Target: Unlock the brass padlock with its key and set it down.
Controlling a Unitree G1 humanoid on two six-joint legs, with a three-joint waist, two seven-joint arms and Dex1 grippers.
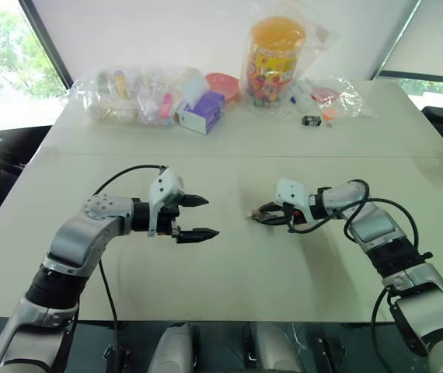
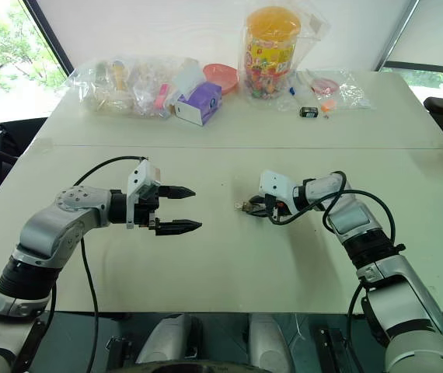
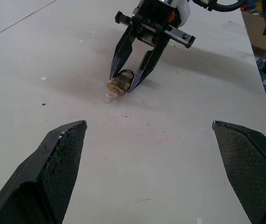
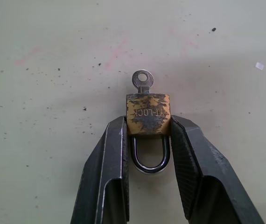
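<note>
Brass padlock (image 4: pixel 148 119) on white table (image 1: pixel 229 272).

key (image 4: pixel 142 80) blade hidden inside brass padlock (image 4: pixel 148 115)

Tarnished brass padlock (image 4: pixel 148 114) (key (image 4: pixel 142 80) inserted)

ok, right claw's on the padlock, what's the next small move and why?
Probably bring the left claw over to the key. The right claw is shut on the padlock body, on or just above the table, and the key sits in the keyhole with its bow poking out on the far side from the shackle. The left claw hangs open, apart from it, so it looks free to pinch and turn the key.
</note>
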